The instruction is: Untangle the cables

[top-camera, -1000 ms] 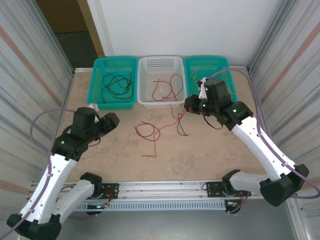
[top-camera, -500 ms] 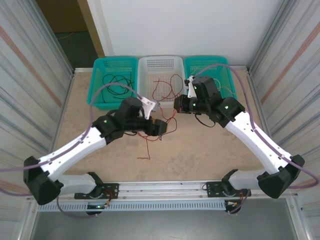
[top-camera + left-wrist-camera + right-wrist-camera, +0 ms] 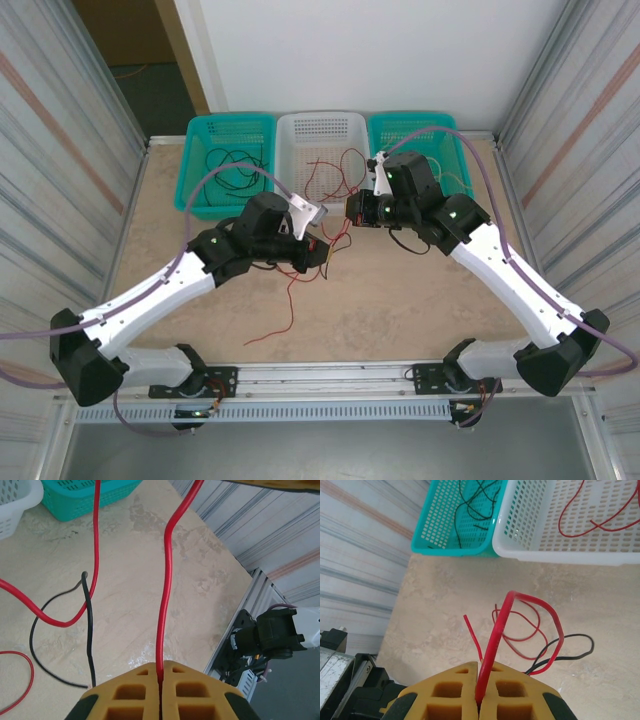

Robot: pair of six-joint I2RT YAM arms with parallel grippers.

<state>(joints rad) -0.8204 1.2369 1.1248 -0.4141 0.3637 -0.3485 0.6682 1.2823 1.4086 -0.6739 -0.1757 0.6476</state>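
Here the left claw [image 3: 160, 669] and right claw [image 3: 479, 669], bases cropped, pinch red cables [image 3: 164, 605].

Thin red cables [image 3: 163, 605] arch upward, slack; a black cable [image 3: 89, 630] lies curled flat beside them.

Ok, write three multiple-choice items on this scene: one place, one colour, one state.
1. The white basket stands: A) between the teal baskets B) far left C) far right.
2. The left end effector grips a cable coloured: A) black B) red C) yellow.
3. The right end effector is: A) wide open B) shut on nothing C) shut on a red cable.
Key: 1A, teal on both sides; 2B, the pinched cable is red; 3C, the red cable sits clamped in it.
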